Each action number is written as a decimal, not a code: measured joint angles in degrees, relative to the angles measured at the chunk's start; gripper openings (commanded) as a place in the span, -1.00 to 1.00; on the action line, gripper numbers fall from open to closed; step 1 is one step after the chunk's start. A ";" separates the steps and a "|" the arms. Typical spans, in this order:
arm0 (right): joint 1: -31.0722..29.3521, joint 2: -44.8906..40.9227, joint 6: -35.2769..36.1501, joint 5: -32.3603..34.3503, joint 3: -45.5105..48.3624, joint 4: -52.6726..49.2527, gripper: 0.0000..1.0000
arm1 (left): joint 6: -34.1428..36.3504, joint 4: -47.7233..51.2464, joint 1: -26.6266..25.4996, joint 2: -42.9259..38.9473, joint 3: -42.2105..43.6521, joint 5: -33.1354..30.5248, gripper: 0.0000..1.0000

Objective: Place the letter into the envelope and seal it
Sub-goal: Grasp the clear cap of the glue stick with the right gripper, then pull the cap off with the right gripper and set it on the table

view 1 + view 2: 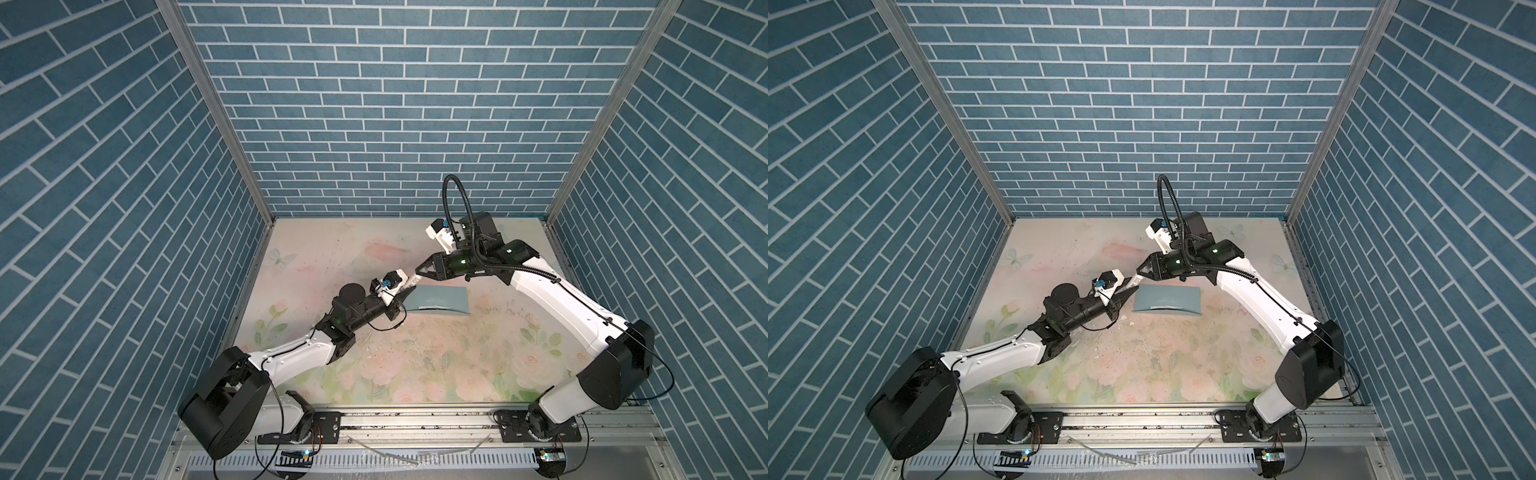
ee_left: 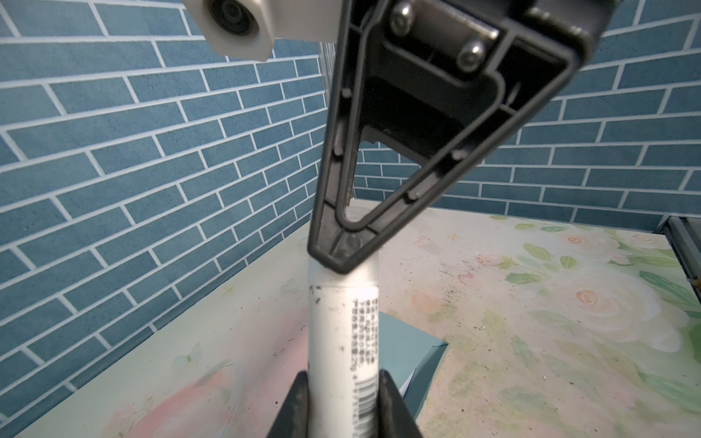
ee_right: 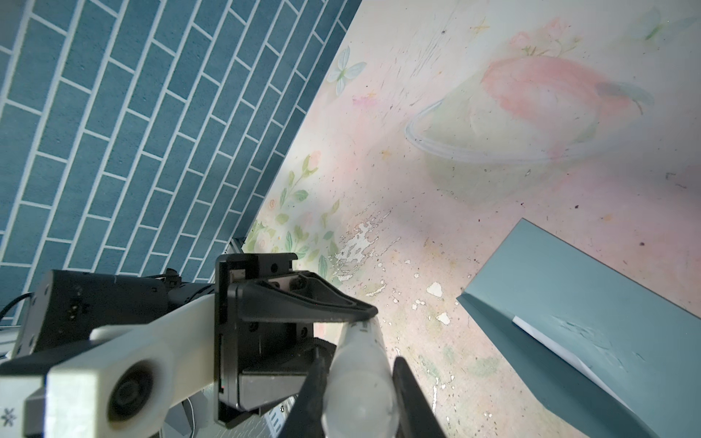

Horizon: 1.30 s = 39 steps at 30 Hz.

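While the envelope (image 1: 440, 297) lies on the worktop (image 1: 415, 365) just beside both claws, the letter (image 3: 550, 337) showing only as a white sliver at its edge, the left claw (image 2: 343, 381) and right claw (image 3: 358, 373) each clamp one end of a white glue stick (image 2: 343, 322). Uncapping likely calls for a straight pull along the tube's axis, with both grips firm and no bending.

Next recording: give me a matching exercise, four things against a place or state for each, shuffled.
1 glue stick
2 envelope
3 letter
4 left gripper

A lying on the table
B only a white edge shows, inside the envelope
C jaws shut on the stick's labelled body
D held up off the table, gripped at both ends

Pairs: 1-D, 2-A, 3-B, 4-C
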<state>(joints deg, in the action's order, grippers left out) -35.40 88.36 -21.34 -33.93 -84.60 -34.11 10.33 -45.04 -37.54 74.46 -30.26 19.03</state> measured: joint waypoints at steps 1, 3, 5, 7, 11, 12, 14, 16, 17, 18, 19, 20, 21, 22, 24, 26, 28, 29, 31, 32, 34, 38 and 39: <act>0.11 -0.13 0.04 -0.15 0.00 -0.17 -0.78 | 0.02 -0.22 -0.07 0.00 0.00 0.11 -1.00; 0.28 -0.31 0.20 -0.42 0.00 -0.35 -0.78 | 0.04 -0.52 -0.22 0.00 0.00 0.11 -1.00; 0.44 -0.35 0.20 -0.68 0.00 -0.44 -0.79 | 0.07 -0.70 -0.26 0.00 0.04 0.11 -1.00; 0.79 -0.46 0.20 -0.79 0.00 -0.39 -0.79 | 0.20 -0.63 -0.26 0.00 0.22 0.09 -1.00; 2.62 -1.55 0.26 0.00 0.00 0.39 -0.79 | 0.48 1.22 -0.26 0.04 1.33 -0.09 -1.00; 3.04 -1.88 0.26 0.22 0.00 0.61 -0.78 | 0.57 1.62 -0.26 0.07 1.64 -0.09 -1.00; 3.82 -2.36 0.28 0.55 0.00 0.96 -0.79 | 0.68 2.12 -0.26 0.09 1.86 -0.07 -1.00; 4.20 -2.62 0.44 0.87 0.00 1.20 -0.79 | 0.68 2.29 -0.26 0.09 1.90 -0.09 -1.00; 4.46 -2.71 0.66 1.27 0.00 1.16 -0.79 | 0.68 2.32 -0.26 0.09 1.90 -0.11 -1.00; 4.83 -2.78 0.74 1.70 0.00 1.14 -0.79 | 0.70 2.34 -0.26 0.09 1.92 -0.09 -1.00; 5.22 -2.82 0.85 2.71 0.00 1.14 -0.79 | 0.70 2.34 -0.28 0.09 1.92 -0.09 -1.00; 5.77 -2.84 0.90 3.54 0.00 1.09 -0.79 | 0.68 2.34 -0.31 0.09 1.92 -0.11 -1.00; 6.82 -2.84 0.96 4.90 0.00 0.98 -0.79 | 0.70 2.36 -0.33 0.09 1.92 -0.09 -1.00; 8.22 -2.84 1.22 6.69 0.00 0.74 -0.78 | 0.68 2.38 -0.35 0.07 1.92 -0.11 -1.00; 10.88 -2.69 1.81 10.21 0.02 0.35 -0.77 | 0.70 2.62 -0.37 0.00 1.92 -0.11 -1.00; 13.20 -2.03 2.47 14.43 0.02 0.22 -0.76 | 0.68 2.89 -0.42 -0.07 1.92 -0.17 -1.00; 15.45 -0.35 3.50 18.99 0.02 0.24 -0.76 | 0.68 3.19 -0.55 -0.33 1.92 -0.37 -1.00; 16.22 0.72 3.85 20.50 0.02 0.24 -0.76 | 0.68 3.28 -0.61 -0.48 1.95 -0.48 -1.00; 17.77 3.82 4.57 24.22 0.07 0.31 -0.75 | 0.68 3.48 -0.72 -0.92 1.97 -0.74 -1.00; 18.43 5.31 4.92 25.55 0.09 0.31 -0.75 | 0.68 3.61 -0.74 -1.11 1.99 -0.81 -1.00; 19.61 8.81 5.38 28.06 0.11 0.46 -0.75 | 0.68 3.87 -0.76 -1.55 2.05 -1.01 -1.00; 21.38 14.93 6.12 31.26 0.13 1.31 -0.74 | 0.70 4.22 -0.81 -2.05 2.08 -1.29 -1.00; 21.73 16.33 6.29 31.80 0.13 1.60 -0.74 | 0.70 4.35 -0.81 -2.21 2.08 -1.38 -1.00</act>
<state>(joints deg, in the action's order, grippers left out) -13.67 104.68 -15.05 -2.13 -84.47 -32.51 11.03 -40.69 -38.35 72.25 -28.18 17.65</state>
